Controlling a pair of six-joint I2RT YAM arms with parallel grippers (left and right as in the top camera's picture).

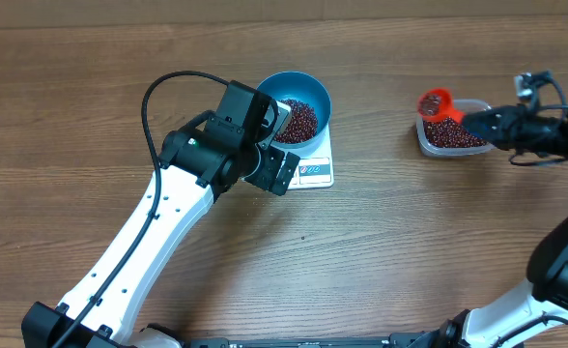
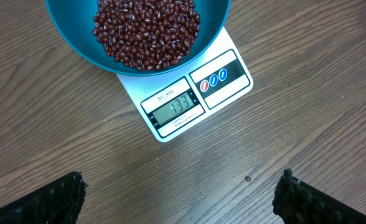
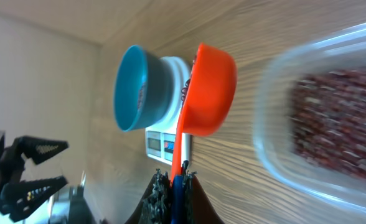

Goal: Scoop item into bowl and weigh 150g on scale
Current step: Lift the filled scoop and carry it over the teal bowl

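Overhead, the blue bowl [image 1: 309, 89] sits on the white scale [image 1: 315, 172] and holds a heap of beans [image 1: 298, 121], while the left gripper [image 2: 183, 199] hangs spread and empty just in front. The right gripper [image 3: 173, 186] is clenched on the handle of the orange scoop [image 3: 211, 81] above the clear tub [image 1: 424, 145]; the display seems short of target, so a small top-up scoop looks due next

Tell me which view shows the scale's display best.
Left wrist: it looks straight down on the scale, with the display large and readable. Overhead shows only a corner of it. Right wrist shows it small, partly behind the orange scoop.
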